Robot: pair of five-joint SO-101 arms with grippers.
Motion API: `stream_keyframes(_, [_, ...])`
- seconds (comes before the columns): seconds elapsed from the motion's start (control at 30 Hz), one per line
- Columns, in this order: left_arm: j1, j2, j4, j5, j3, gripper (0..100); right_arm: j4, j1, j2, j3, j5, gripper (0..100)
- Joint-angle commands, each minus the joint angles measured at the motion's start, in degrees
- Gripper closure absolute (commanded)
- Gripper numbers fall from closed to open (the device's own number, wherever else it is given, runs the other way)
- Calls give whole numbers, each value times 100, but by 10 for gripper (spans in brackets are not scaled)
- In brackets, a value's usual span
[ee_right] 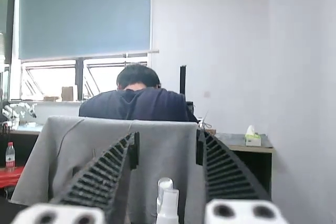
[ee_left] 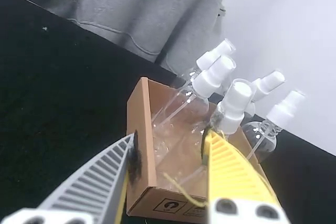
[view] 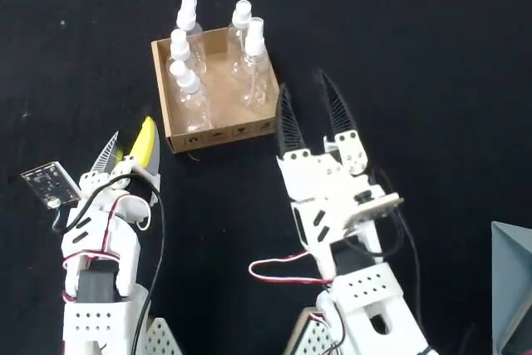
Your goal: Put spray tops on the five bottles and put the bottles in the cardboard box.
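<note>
Black table (view: 432,64) bears the cardboard box (view: 220,133) (bottles (view: 197,101) inside it).

Five clear bottles (view: 194,99); five white spray tops (view: 188,11); one cardboard box (view: 218,133); two arms: left gripper (view: 131,128), right gripper (view: 303,82); one black table (view: 416,81).

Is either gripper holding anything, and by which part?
Nothing is held: the left gripper and the right gripper are both open and empty, near the cardboard box.

The left gripper (view: 127,145), with one grey finger and one yellow, sits just short of the near corner of the cardboard box (view: 218,134), its jaws apart and empty. The black-fingered right gripper (view: 307,110) lies just beside the box's opposite side, its jaws spread and holding nothing.
</note>
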Motion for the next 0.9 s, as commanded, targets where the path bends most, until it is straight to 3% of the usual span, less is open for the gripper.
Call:
stream_keyframes(0.0, [-40, -26, -123, 9, 127, 802, -18, 53, -418, 4, -44, 871])
stream_keyframes(0.33, [-22, -18, -123, 9, 127, 802, 431, 79, -1279, 110, -44, 871])
stream_keyframes(0.87, [13, 0, -114, 9, 127, 802, 2945, 53, -3960, 66, -44, 871])
